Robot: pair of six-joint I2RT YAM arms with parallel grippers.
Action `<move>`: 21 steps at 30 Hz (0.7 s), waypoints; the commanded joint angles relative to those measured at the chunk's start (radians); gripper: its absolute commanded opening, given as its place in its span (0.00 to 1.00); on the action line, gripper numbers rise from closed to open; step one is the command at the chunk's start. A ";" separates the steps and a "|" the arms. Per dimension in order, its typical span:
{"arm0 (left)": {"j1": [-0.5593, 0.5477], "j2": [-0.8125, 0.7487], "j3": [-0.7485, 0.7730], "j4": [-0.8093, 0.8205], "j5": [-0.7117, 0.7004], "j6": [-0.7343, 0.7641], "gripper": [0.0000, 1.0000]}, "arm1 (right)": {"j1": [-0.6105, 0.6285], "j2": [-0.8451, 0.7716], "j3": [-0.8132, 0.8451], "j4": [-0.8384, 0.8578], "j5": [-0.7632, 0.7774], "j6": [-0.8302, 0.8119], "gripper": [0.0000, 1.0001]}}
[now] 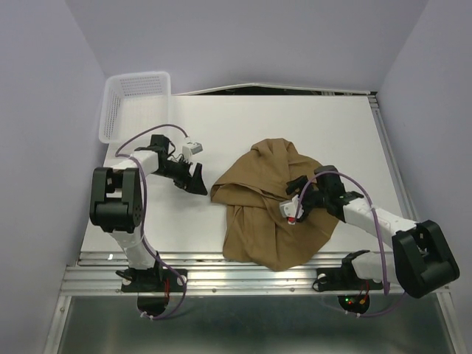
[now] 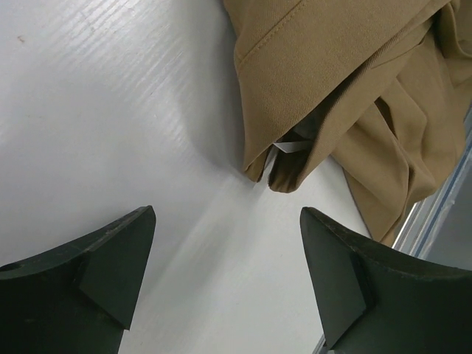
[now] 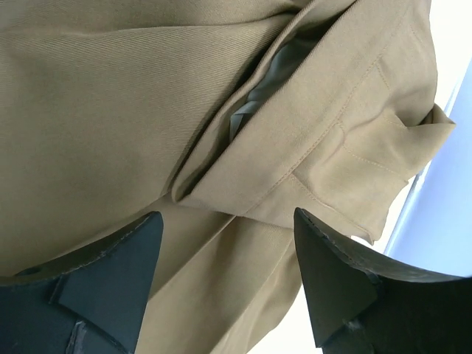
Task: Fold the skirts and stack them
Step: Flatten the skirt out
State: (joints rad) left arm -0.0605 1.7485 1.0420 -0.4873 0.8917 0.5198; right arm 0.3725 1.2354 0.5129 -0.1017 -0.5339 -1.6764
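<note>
Lying bunched on the table (image 1: 310, 118), centre-right toward the near edge, the skirt (image 1: 258, 221) looks light, soft and limp. Judged to sag unless pinched at its firmer stitched band (image 3: 324, 155). The heap's long axis runs near to far; which way it faces cannot be told. The left gripper (image 2: 228, 273) gapes over bare table just left of it. The right gripper (image 3: 225, 273) is spread above the cloth, gripping nothing.

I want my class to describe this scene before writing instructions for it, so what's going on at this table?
Two robot arms are working on a tan skirt, which lies crumpled and unfolded on the white table. The right claw hangs open just over the cloth, gripping nothing. The left claw is also open, over bare table beside the skirt's edge. A white mesh basket sits at the far left corner.
</note>
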 commanded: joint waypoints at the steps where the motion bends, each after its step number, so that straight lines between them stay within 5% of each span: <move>1: 0.002 0.009 0.041 -0.048 0.104 0.084 0.92 | -0.007 -0.037 0.049 -0.084 -0.001 -0.026 0.77; 10: -0.053 0.098 0.056 -0.140 0.110 0.293 0.92 | -0.007 0.038 0.049 -0.027 -0.024 -0.003 0.77; 21: -0.078 0.111 0.024 -0.076 0.075 0.275 0.95 | -0.007 0.088 0.052 0.164 -0.046 0.081 0.64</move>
State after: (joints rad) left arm -0.1364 1.8439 1.0760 -0.5640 1.0012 0.7692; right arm 0.3721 1.3346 0.5312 -0.0639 -0.5434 -1.6329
